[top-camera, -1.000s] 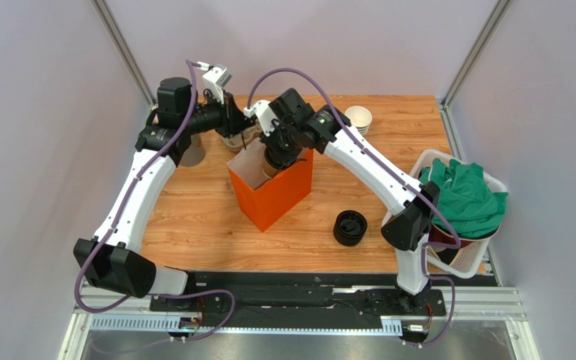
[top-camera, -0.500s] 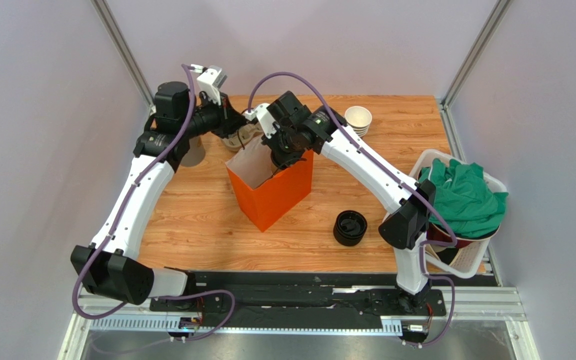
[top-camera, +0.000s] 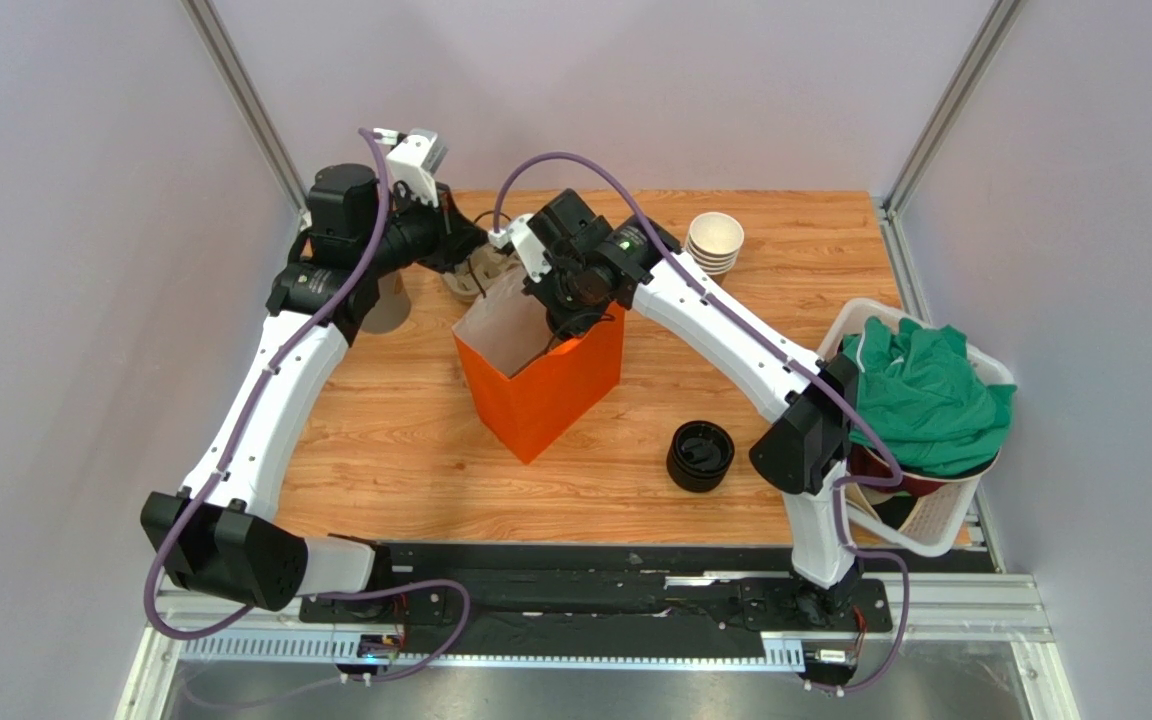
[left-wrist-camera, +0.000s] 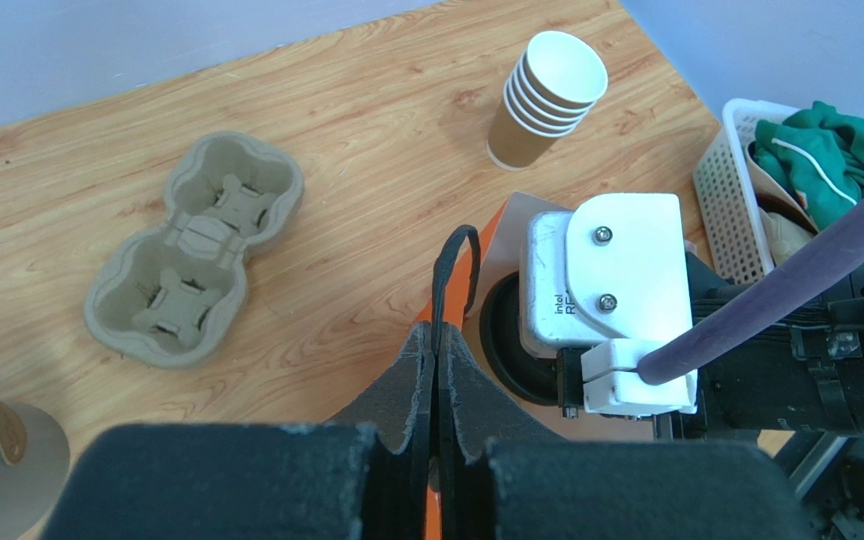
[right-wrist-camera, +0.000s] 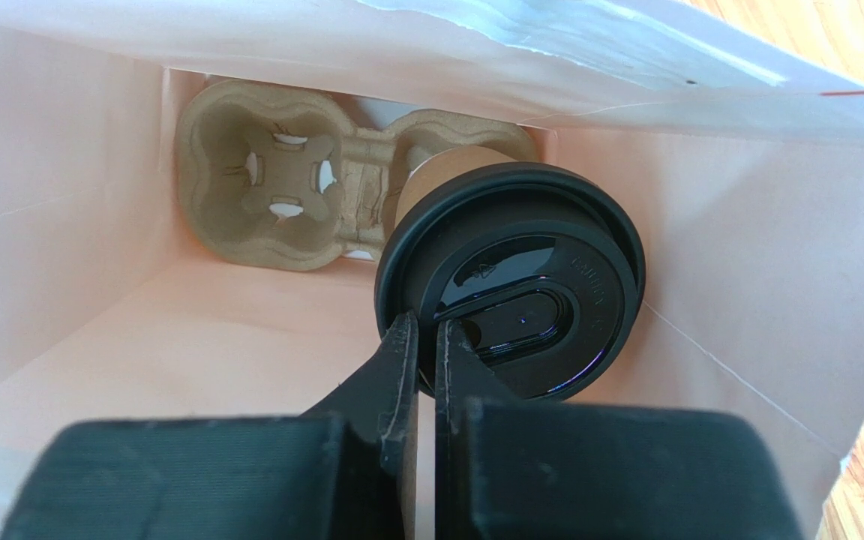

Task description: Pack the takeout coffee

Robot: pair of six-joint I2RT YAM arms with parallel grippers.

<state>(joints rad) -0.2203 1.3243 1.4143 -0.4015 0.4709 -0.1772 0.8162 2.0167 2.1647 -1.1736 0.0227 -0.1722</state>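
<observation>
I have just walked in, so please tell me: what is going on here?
The left pincer is shut on the black loop handle of the orange paper bag. The right pincer reaches into the bag and pinches the rim of the round black plastic lid on the small brown paper cup. That cup is at one end of a moulded pulp cup carrier on the bag's floor; whether it is fully seated cannot be told.
</observation>
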